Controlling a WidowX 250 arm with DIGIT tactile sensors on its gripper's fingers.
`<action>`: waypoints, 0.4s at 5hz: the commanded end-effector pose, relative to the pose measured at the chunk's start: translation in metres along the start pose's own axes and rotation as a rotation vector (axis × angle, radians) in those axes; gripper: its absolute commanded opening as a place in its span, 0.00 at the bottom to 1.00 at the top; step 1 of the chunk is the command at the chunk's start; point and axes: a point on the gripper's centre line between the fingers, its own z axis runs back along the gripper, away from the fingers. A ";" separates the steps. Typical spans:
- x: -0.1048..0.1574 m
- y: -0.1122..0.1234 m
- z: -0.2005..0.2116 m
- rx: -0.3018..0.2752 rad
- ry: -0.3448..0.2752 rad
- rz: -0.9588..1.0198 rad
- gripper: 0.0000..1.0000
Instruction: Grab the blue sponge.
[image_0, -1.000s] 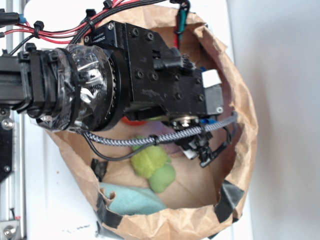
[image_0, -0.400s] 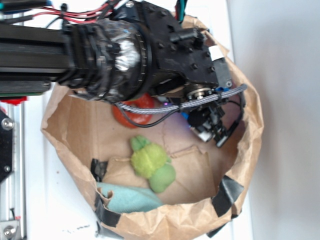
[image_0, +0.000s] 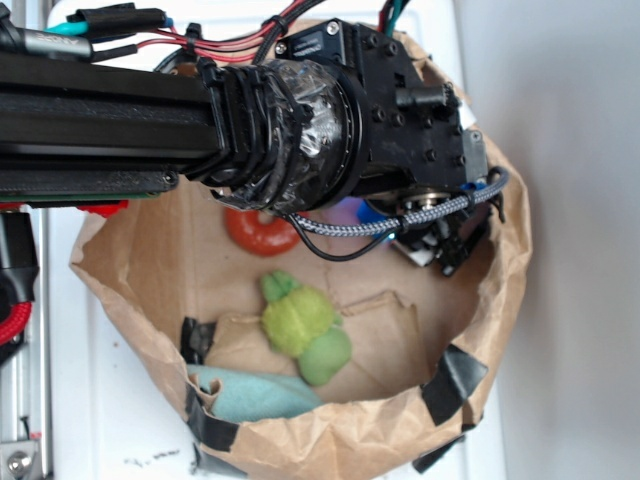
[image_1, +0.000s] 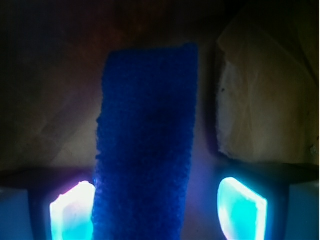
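The blue sponge (image_1: 145, 145) fills the middle of the wrist view as a long royal-blue foam block standing between my two glowing pads. My gripper (image_1: 157, 210) is open around it. The left pad (image_1: 72, 212) lies against the sponge's edge, while the right pad (image_1: 242, 207) stands apart with a clear gap. In the exterior view only a small blue patch of the sponge (image_0: 368, 212) shows under the wrist, and my gripper (image_0: 440, 245) reaches down inside the far right of the paper bag.
The brown paper bag (image_0: 500, 300) walls in everything, with its rim close to the fingers on the right. Inside lie an orange ring (image_0: 258, 232), a green plush toy (image_0: 305, 330) and a pale teal cloth (image_0: 255, 395). Black tape (image_0: 455, 380) patches the rim.
The arm has swung up and right in the exterior view, from over the bag's middle to its far right. The orange ring and the bag floor have come into sight.
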 end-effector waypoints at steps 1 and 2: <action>0.008 -0.013 0.010 0.021 -0.024 -0.007 0.00; 0.005 -0.015 0.014 0.033 -0.041 -0.029 0.00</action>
